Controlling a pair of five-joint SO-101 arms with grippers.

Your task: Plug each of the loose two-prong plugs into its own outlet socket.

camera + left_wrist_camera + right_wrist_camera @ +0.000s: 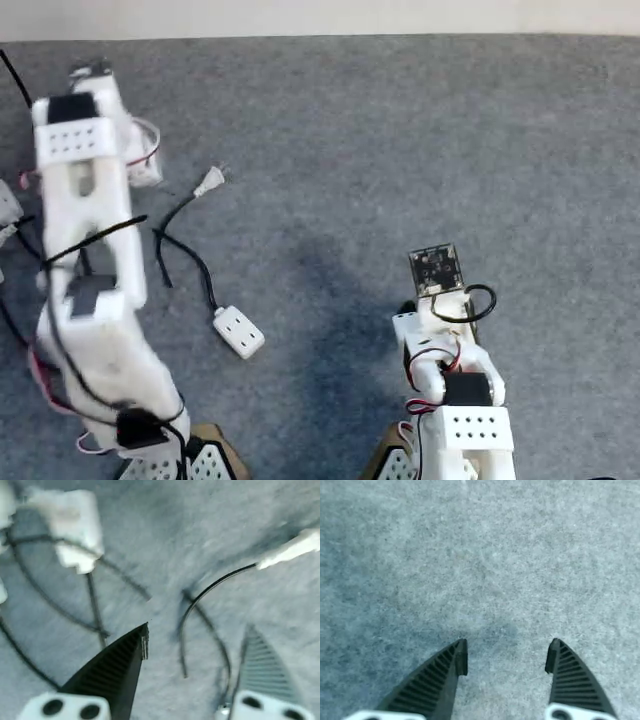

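Status: nothing mated yet, as far as I can see. The left claw (197,627) hangs spread and empty above the grey desk (400,130), with a blurred white block (75,527) I can't identify near it. Loose plug (210,181) lies just right of that arm, its black cord (207,278) crossing that of the white outlet socket (239,332), well apart. Right claw (507,642), also spread and empty, sits far from both; cord loops look like the main snag.

White plug (209,181), black cord (205,273), white outlet socket (239,331), grey carpet (450,130)
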